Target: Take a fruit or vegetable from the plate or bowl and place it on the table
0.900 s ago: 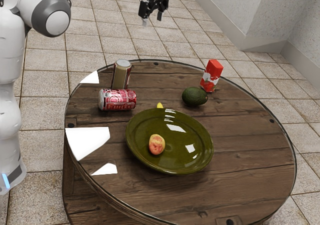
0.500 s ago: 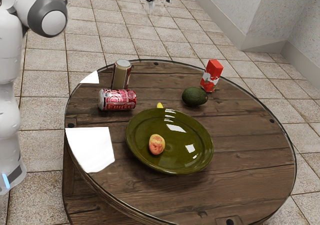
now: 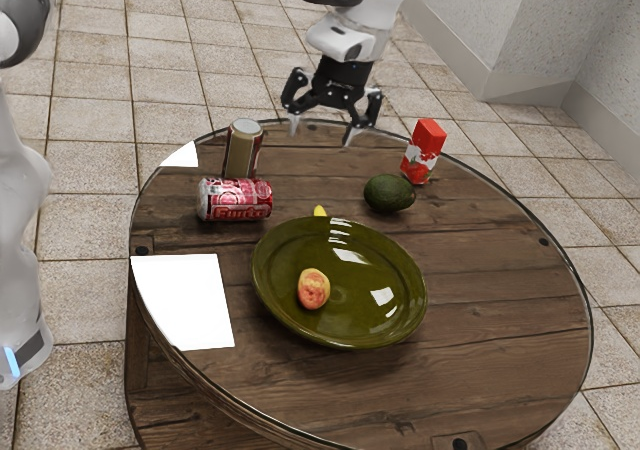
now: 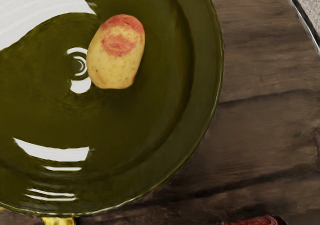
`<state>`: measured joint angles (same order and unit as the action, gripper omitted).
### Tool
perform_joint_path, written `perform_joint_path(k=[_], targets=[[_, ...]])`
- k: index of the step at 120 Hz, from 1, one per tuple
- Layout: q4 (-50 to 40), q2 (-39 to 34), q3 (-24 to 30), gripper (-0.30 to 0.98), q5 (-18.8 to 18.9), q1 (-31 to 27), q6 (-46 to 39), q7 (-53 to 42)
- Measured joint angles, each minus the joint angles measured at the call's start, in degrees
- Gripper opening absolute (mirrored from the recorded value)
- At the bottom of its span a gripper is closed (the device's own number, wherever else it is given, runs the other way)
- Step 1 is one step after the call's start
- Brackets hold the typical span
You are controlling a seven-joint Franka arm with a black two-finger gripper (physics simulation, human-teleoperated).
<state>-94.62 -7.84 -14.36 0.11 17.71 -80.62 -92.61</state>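
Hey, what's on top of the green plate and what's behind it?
On the plate: one red-and-yellow fruit or vegetable. Behind the plate, in the exterior view, a yellow thing peeks out; the rim covers the rest. I can't identify it.

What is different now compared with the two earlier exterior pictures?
The gripper has moved from near the exterior view's upper edge down to beside the table's far rim, turning as it went. Its fingers are open, with nothing taken hold of or let go. The red-and-yellow produce stays on the green plate; avocado, cans and carton haven't moved.
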Motion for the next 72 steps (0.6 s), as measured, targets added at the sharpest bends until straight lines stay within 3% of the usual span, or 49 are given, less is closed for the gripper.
perform_joint_path(k=[25,48,72], targets=[[-2.30,0.22,-0.44,0.69,-0.02,10.66,-3.98,-2.68],[-5.08,3.18,-0.57,0.69,-0.76,11.14,-6.39,-5.11],[-13.03,-2.05,-0.58,0.69,-1.78,12.12,-9.39,-6.92]])
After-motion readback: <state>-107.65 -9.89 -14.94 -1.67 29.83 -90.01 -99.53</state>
